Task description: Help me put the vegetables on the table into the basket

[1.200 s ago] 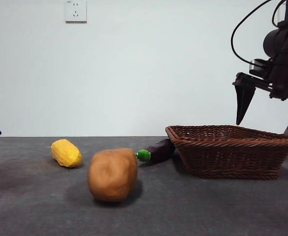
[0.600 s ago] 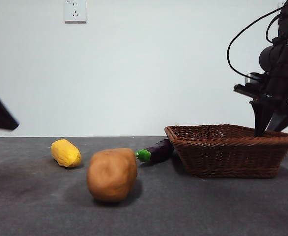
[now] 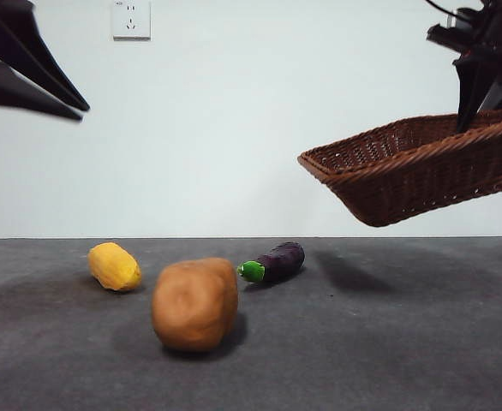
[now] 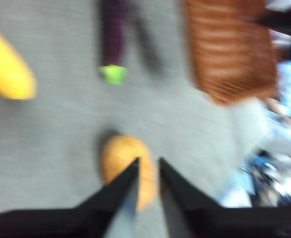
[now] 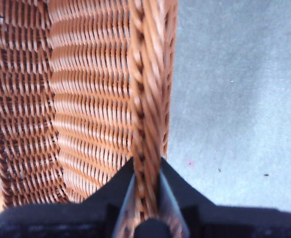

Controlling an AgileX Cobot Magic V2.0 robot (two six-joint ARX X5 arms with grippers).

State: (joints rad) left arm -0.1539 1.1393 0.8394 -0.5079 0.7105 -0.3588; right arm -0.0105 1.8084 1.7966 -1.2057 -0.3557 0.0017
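Basket (image 3: 409, 175) is up off the table (image 3: 362, 342) now, tilted in the air, with the right gripper (image 5: 145, 171) pinching its braided rim; its right end is cut off. Left gripper (image 4: 148, 166) has swung in high to the left of the potato (image 3: 195, 304), jaws nearly together, holding nothing, though that view's blurry. Corn (image 3: 114, 266) and eggplant (image 3: 272, 262) lie behind.
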